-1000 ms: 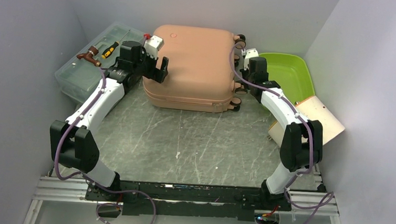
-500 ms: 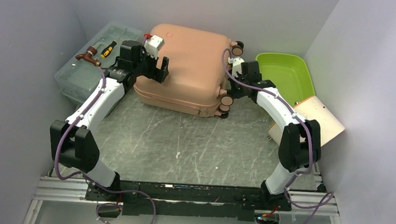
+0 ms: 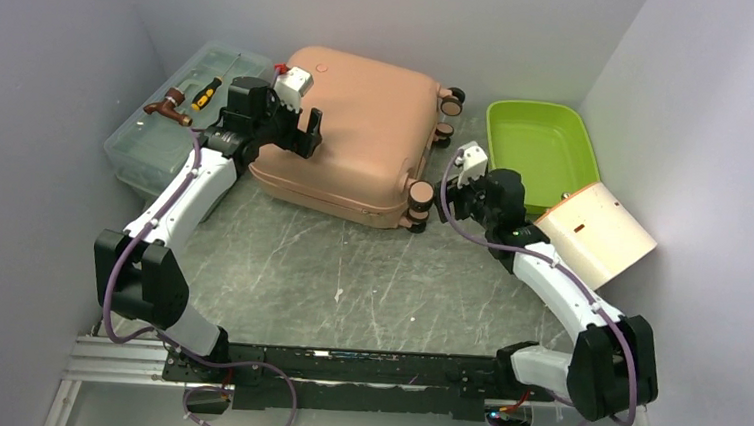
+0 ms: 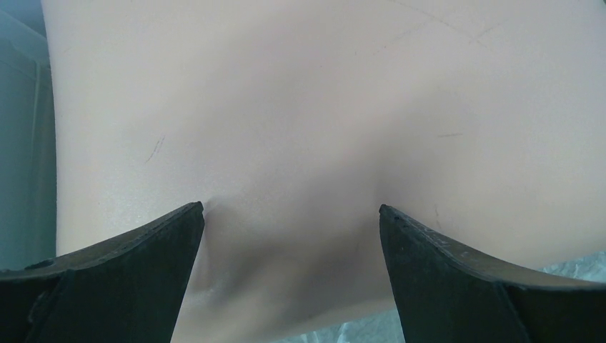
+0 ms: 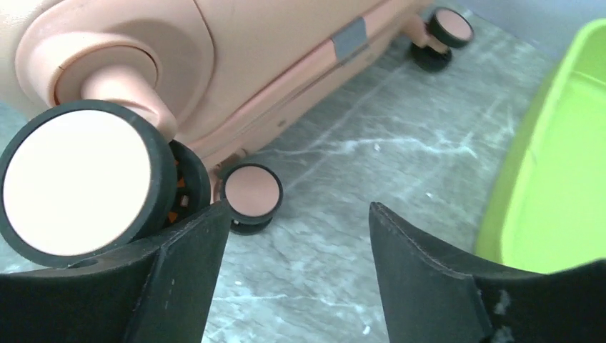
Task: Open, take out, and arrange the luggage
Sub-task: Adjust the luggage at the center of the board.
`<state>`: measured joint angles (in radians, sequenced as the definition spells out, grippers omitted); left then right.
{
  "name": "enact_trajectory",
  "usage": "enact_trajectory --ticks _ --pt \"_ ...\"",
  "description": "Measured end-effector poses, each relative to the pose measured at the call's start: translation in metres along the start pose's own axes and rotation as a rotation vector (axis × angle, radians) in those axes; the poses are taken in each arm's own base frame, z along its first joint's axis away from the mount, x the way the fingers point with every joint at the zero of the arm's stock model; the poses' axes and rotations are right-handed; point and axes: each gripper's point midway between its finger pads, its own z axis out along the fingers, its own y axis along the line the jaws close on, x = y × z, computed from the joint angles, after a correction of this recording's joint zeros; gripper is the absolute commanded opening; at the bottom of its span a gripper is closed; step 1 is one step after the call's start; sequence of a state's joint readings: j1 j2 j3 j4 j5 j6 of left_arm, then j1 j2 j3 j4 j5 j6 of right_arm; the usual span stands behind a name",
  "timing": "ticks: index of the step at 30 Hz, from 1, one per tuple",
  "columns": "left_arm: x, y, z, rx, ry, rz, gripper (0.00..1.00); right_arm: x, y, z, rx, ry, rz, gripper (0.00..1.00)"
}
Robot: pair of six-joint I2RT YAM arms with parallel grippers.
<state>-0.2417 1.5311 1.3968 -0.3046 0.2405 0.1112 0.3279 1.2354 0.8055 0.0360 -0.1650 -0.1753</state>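
From above: luggage (image 3: 359, 122) closed, lying flat and skewed at the far side of the table (image 3: 349, 271), between toolbox (image 3: 147, 149) and green tray (image 3: 543, 149). Left wrist: left gripper (image 4: 291, 209) spread wide over the pink shell — nothing pinched. Right wrist: right gripper (image 5: 299, 206) spread too, just beside a wheel (image 5: 78, 189).

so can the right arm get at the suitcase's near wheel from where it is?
Likely yes. The right gripper is open, facing the wheel end of the luggage; the near wheel sits right beside it with nothing in between. The green tray lies off to the side.
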Motion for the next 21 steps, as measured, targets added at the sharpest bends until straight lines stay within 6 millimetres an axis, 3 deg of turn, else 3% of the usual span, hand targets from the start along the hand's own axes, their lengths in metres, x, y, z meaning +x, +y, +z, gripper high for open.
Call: enact_trajectory --ticks 12,17,21 --pt "0.002 0.001 -0.001 -0.004 0.010 0.002 0.99 -0.016 0.054 0.024 -0.164 -0.175 -0.039 0.75" --pt "0.003 0.000 -0.001 0.000 0.012 0.002 0.99 -0.013 0.043 0.026 -0.100 -0.146 -0.031 0.74" --pt "0.002 -0.002 -0.003 0.011 0.007 0.004 0.99 -0.017 0.037 0.001 -0.172 -0.144 -0.108 0.72"
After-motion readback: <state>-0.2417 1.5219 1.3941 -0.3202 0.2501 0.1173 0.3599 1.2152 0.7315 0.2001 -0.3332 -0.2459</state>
